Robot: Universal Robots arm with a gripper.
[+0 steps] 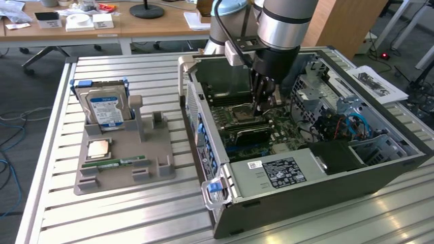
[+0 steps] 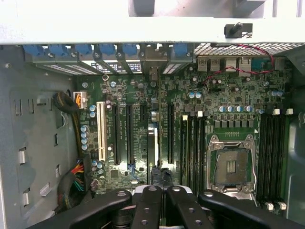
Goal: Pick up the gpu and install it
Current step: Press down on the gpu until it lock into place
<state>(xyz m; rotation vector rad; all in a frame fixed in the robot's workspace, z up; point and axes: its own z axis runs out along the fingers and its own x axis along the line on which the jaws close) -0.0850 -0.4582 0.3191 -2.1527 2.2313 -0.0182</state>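
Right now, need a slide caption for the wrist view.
Shut gripper above the gpu edge-on in its motherboard slot inside the open computer case.

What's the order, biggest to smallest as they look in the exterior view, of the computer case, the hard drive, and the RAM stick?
1. Computer case
2. Hard drive
3. RAM stick

Gpu (image 2: 151, 148) edge-on, upright in motherboard slot

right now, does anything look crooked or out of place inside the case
nothing stands out: the end effector is shut above the gpu, which stands edge-on, parallel to the motherboard slots, not tilted
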